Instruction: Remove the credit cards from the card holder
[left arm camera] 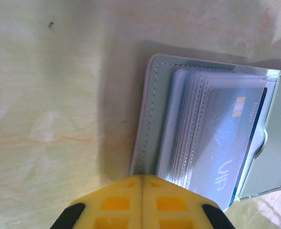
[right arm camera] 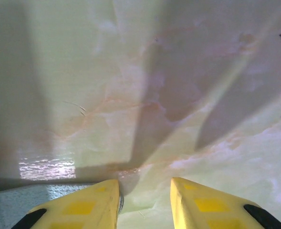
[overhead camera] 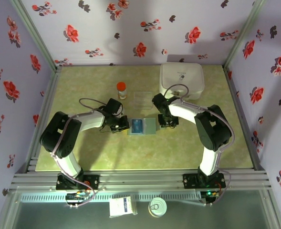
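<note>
the card holder (overhead camera: 150, 127) lies open on the table (overhead camera: 107, 157) midway between the arms, with a blue credit card (left arm camera: 226, 143) marked "vip" sitting in its clear sleeves. the left gripper (left arm camera: 141, 180) is fully closed, fingertips together at the holder's left edge — whether it pinches the cover cannot be told; the right gripper (right arm camera: 145, 186) stands partly open on nothing, just beside the holder's right edge. farther back are an orange-capped bottle (overhead camera: 121, 89), a clear sheet (overhead camera: 142, 98) and — far right — a white zip case (overhead camera: 181, 80).

Lilac walls (overhead camera: 130, 28) with red flowers enclose a pale green marbled table (overhead camera: 107, 152); soft shadows.
</note>
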